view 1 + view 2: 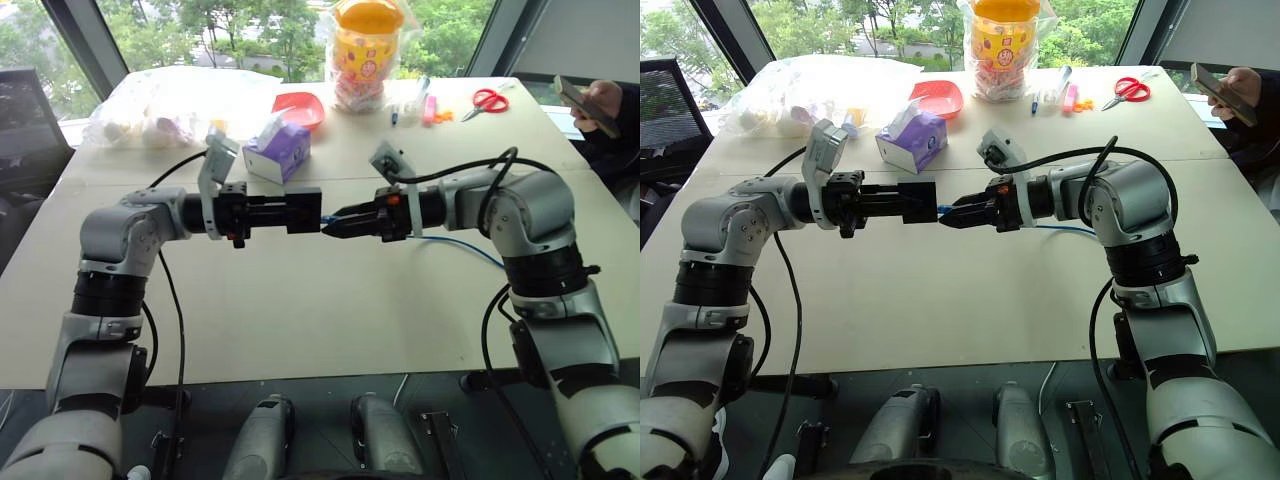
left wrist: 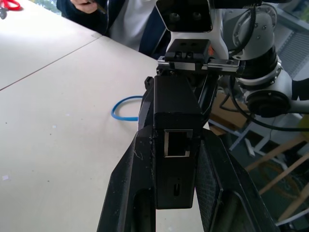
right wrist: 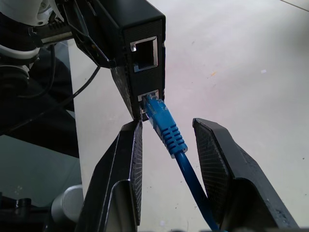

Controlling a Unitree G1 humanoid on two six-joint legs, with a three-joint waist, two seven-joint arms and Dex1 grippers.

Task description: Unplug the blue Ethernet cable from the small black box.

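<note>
Midair above the tabletop's middle: left gripper (image 1: 300,213) pinches small matte black box (image 3: 137,53); bright blue Ethernet cable (image 3: 166,130) plugged into its port, flanked by spread right gripper (image 3: 166,140) fingers, not touching.

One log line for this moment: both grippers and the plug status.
left gripper: shut on small black box | right gripper: open around blue Ethernet cable, not pinching | plug: still seated in box
</note>
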